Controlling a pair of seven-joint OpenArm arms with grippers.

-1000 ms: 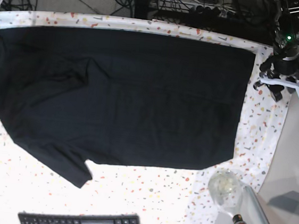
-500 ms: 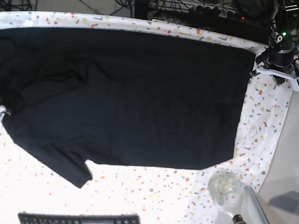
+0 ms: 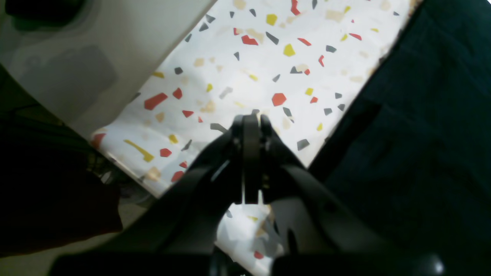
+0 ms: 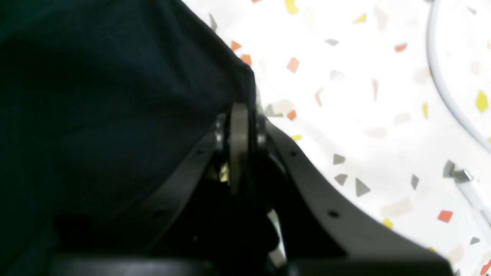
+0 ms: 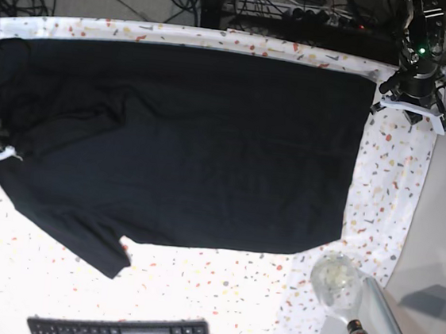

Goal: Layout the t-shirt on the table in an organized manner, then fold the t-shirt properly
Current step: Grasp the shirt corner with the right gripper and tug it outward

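Left wrist view: left pincer fully closed w/ nothing between tips, over white speckled cloth surface; black soft cloth t-shirt fills frame right.

Right wrist view: right pincer clamped on t-shirt edge at centre.

Base view: t-shirt spread across surface, frame centre; black keyboard bottom.

No text, label, brand or number can be read; any legends on the black plastic keyboard are perhaps too small to be made out.
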